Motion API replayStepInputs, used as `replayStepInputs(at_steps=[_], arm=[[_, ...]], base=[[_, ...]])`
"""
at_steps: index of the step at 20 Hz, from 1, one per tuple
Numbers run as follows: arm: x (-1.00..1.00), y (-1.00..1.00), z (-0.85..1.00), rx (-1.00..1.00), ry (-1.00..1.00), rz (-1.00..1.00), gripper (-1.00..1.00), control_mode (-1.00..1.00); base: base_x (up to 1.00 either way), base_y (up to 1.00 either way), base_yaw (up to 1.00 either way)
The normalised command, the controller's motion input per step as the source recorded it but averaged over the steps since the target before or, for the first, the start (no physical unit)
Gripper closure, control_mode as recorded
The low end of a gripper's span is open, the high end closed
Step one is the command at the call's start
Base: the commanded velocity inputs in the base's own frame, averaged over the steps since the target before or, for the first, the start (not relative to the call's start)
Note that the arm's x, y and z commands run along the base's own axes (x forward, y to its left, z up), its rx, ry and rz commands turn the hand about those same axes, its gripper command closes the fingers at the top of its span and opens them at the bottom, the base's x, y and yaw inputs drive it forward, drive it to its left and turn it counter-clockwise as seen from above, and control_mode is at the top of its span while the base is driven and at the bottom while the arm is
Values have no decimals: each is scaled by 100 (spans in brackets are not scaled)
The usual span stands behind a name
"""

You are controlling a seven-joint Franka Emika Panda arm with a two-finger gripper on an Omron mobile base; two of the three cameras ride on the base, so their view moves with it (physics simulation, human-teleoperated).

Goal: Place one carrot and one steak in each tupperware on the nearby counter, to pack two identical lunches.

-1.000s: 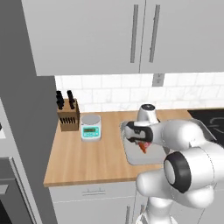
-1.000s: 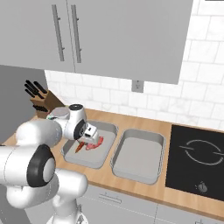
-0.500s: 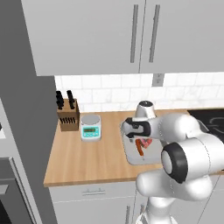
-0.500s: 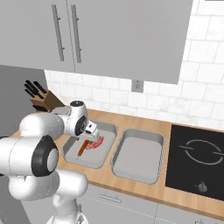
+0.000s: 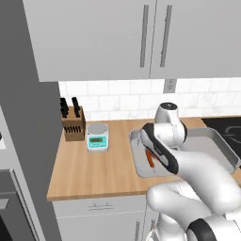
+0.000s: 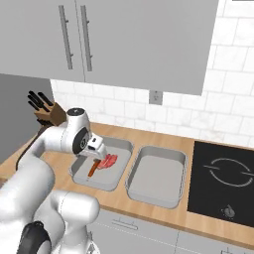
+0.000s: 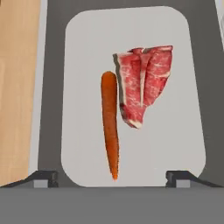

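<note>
My gripper [image 7: 111, 177] is open and hovers just above the left tupperware [image 7: 87, 52], with nothing between its fingertips [image 7: 43, 177]. An orange carrot [image 7: 109, 122] lies lengthwise on the tray floor, and a red marbled steak [image 7: 144, 92] lies beside it, touching or nearly so. From the right base view, the same carrot [image 6: 93, 169] and steak [image 6: 109, 161] rest in the left tupperware [image 6: 82, 172] under the gripper [image 6: 96, 152]. The second tupperware [image 6: 158, 176] sits empty to its right on the wooden counter [image 6: 119, 198]. My arm hides part of the left tray [image 5: 139, 162] in the left base view.
A teal-and-white scale [image 5: 97, 136] and a knife block [image 5: 73, 124] stand left of the trays. The dark stovetop [image 6: 225, 173] is at the right. White wall cabinets hang overhead, and a grey wall panel bounds the counter's left end.
The jaws have gone from shut to wide open. The carrot now lies free in the left tray beside the steak. The hand has shifted slightly over the tray.
</note>
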Motion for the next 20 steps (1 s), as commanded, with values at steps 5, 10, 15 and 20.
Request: replayStepInputs(at_steps=[5, 10, 15, 20], arm=[[-78, 0, 89, 0, -1, 0, -100, -100], [-66, -1, 84, 0, 0, 0, -100, -100], [-40, -2, 82, 0, 0, 0, -100, -100], [-42, -7, 76, 0, 1, 0, -100, -100]], base=[[0, 0, 0], [0, 0, 0], [0, 0, 0], [0, 0, 0]])
